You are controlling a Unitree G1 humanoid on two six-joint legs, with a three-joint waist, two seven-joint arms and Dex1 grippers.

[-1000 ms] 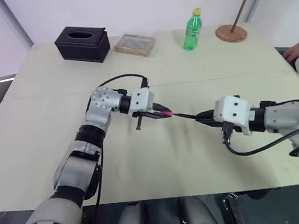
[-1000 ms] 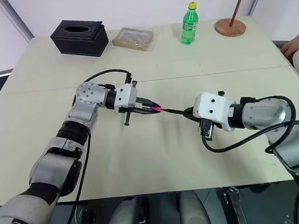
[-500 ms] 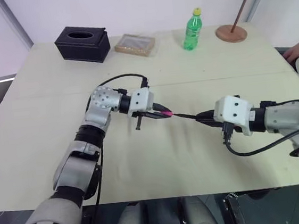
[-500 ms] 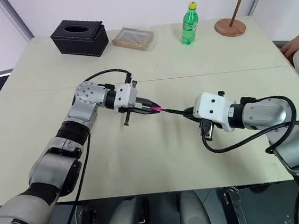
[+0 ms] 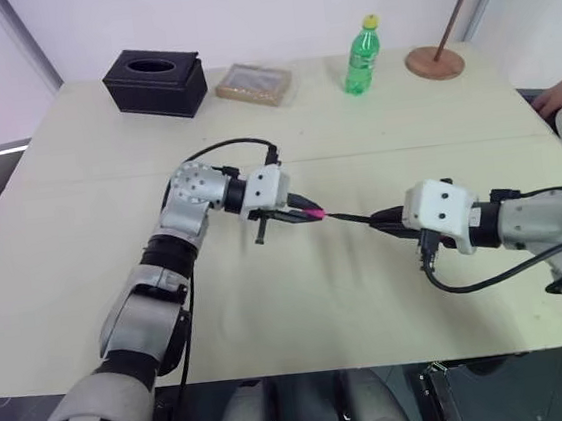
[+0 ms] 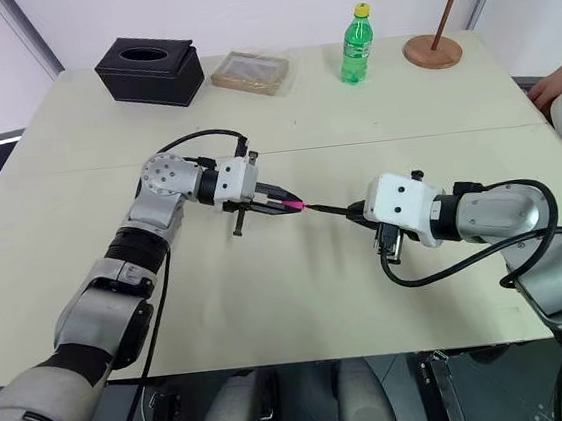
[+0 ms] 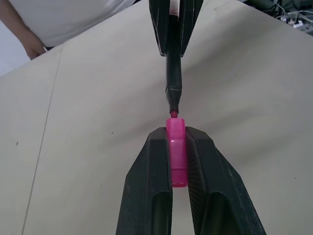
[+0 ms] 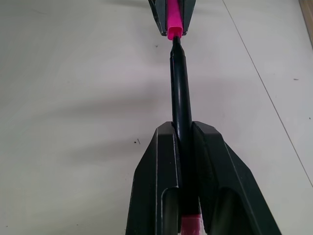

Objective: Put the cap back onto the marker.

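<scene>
Above the middle of the table, my left gripper is shut on the pink cap, which sticks out past its fingertips. My right gripper is shut on the slim black marker, held nearly level and pointing at the cap. The marker's tip sits right at the cap's open mouth, in line with it; I cannot tell how far in it is. In the head views the cap and the marker form one straight line between the two grippers.
Along the far edge of the table stand a black tissue box, a flat tray of brown bits, a green bottle and a round wooden stand base. A person's hand shows at the right edge.
</scene>
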